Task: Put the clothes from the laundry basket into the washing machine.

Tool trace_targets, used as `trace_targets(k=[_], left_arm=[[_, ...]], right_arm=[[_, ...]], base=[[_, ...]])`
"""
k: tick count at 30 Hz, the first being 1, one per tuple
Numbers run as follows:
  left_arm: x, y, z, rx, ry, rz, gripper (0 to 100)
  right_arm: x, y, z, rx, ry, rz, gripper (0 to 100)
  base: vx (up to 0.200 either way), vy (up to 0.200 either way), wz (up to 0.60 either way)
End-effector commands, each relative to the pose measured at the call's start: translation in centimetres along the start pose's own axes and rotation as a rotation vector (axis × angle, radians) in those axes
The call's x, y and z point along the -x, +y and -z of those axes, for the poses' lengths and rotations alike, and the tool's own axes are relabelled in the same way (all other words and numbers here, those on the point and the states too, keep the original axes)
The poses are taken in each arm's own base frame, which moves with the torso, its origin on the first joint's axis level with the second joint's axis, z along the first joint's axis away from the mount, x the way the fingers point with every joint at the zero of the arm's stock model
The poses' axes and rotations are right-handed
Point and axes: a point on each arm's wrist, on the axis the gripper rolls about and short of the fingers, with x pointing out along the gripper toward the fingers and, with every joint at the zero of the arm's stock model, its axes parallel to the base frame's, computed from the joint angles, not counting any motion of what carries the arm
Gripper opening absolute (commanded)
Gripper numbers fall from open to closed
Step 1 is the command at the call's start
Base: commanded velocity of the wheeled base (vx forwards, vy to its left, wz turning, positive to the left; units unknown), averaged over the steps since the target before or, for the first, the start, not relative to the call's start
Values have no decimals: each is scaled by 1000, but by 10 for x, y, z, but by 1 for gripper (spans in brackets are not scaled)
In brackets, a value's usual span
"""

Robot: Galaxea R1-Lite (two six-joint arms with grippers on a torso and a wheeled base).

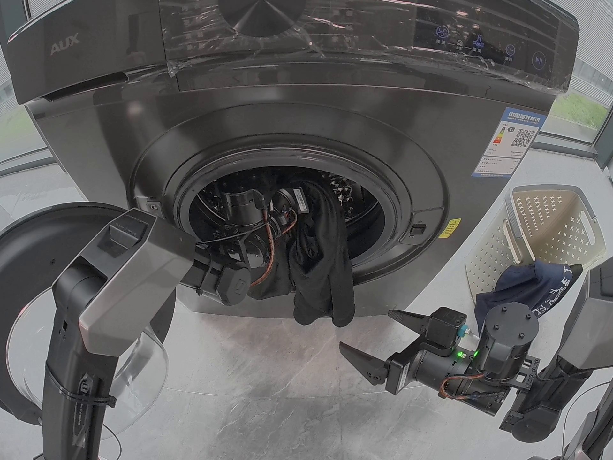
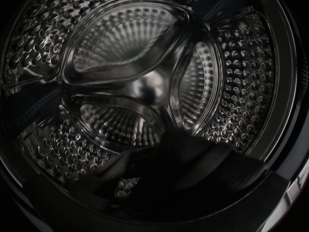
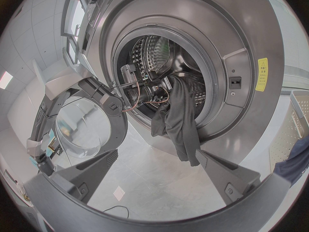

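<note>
**Loading step, garment half in.** At frame centre, the black garment [image 1: 322,257] lies draped over the lower lip of the washing machine [image 1: 408,161] opening. Part of it is inside the drum and the rest hangs down the front panel toward the floor.

We judge the step done well if the cloth is carried deep toward the drum's back wall before release. That would draw the hanging tail over the lip, so it is not left where the door [image 1: 38,276], swung open at lower left, would trap it.

The left gripper [image 1: 287,204] sits inside the opening, its forearm entering from the lower left; whether it holds the cloth we cannot tell. The right gripper [image 1: 367,331] hangs low at lower right before the machine, jaws spread wide and empty, pointing toward the garment's tail.

At right, the laundry basket [image 1: 555,218] stands tilted beside the machine with a navy garment [image 1: 530,285] in it.
</note>
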Motion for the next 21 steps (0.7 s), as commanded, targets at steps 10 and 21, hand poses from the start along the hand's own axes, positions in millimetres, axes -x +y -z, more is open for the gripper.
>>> trace_targets(k=[10,21], left_arm=[[52,-16,7,30,283,25,100],[67,-10,59,-31,439,66,100]], right_arm=[[-1,1,0,0,-1,-3,100],[-1,1,0,0,-1,-3,100]], base=[[0,0,0],[0,0,0]])
